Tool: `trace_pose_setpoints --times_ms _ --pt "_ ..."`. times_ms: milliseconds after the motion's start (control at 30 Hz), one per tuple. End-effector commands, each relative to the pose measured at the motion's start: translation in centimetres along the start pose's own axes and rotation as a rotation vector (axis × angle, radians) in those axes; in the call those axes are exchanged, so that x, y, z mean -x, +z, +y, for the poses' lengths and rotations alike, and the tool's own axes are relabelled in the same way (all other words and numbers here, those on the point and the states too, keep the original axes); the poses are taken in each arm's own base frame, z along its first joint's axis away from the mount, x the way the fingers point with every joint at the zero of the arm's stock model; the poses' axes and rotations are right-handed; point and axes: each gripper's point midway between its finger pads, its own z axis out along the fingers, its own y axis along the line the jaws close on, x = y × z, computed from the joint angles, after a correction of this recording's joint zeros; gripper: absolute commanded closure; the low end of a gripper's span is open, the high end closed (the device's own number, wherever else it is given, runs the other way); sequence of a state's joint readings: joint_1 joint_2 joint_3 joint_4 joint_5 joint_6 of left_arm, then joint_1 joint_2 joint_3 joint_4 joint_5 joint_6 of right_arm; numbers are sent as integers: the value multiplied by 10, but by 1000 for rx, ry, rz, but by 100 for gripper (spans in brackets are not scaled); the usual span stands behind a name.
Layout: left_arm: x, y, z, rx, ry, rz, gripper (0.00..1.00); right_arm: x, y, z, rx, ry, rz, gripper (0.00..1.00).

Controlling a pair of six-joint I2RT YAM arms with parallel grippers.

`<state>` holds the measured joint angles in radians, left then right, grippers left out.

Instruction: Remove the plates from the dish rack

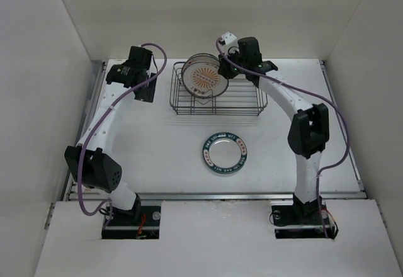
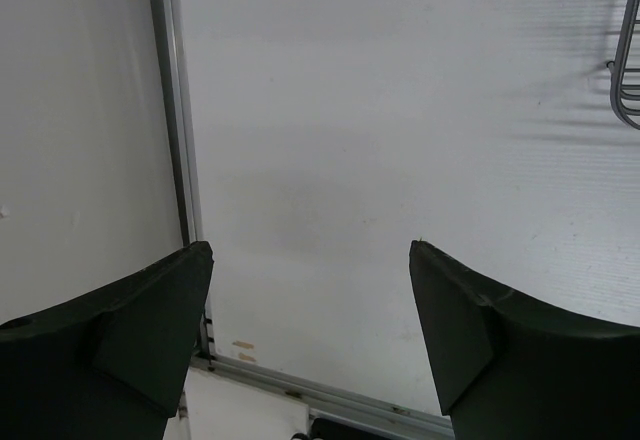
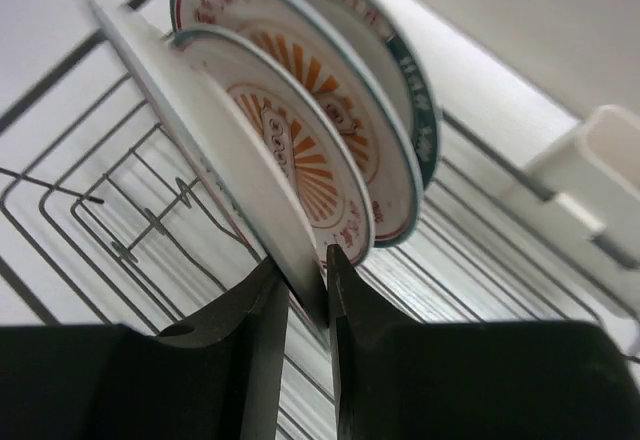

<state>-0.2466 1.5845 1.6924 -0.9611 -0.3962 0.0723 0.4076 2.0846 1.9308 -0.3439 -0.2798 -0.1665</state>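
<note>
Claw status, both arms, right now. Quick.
Left claw: open, holding nothing.
Right claw: closed on the rim of the nearest plate, which stands upright in the dish rack.

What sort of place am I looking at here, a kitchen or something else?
Most likely a robot test cell, not a kitchen: left arm and right arm bolted to a white table, plain white walls around it, and a wire dish rack holding plates.
</note>
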Motion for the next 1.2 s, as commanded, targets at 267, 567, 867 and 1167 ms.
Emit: trace_pose_setpoints --times_ms 267,567,867,1167 --pt "6 -24 17 30 -75 -73 23 170 -155 28 -123 -63 -449 100" --pt "9 -43 93 300 -262 -128 20 77 -115 168 390 205 -162 100" --pt "-4 -45 106 244 -340 -104 20 -38 -63 291 740 276 153 100" --pt "-16 -38 97 209 -313 -72 20 -99 -6 294 744 302 258 100"
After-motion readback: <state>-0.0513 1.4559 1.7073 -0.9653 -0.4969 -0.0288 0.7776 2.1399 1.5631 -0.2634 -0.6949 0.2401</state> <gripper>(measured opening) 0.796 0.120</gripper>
